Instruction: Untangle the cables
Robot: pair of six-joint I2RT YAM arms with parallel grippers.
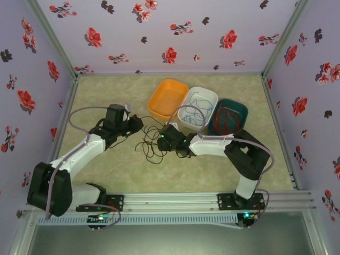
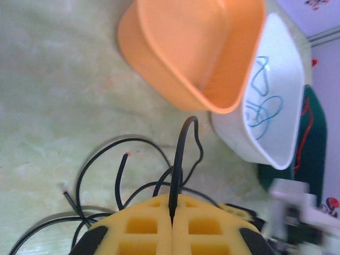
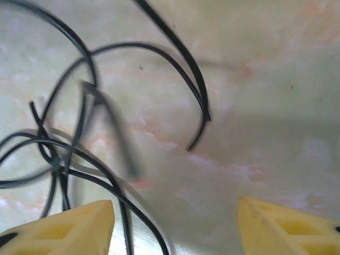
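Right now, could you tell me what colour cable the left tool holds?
The cable is black, clearest in the left wrist view.

The left arm (image 1: 79,154) and right arm (image 1: 212,143) are each built from white link housings joined by black joint modules (image 1: 45,186). A pale grey cable (image 1: 71,119) runs externally along each arm in a loose loop. Each black base (image 1: 241,202) carries a small green indicator light (image 1: 246,215). The left tool (image 2: 171,215) and right tool (image 3: 175,218) have black bodies and yellow fingers (image 2: 143,226) moulded with rectangular recesses.
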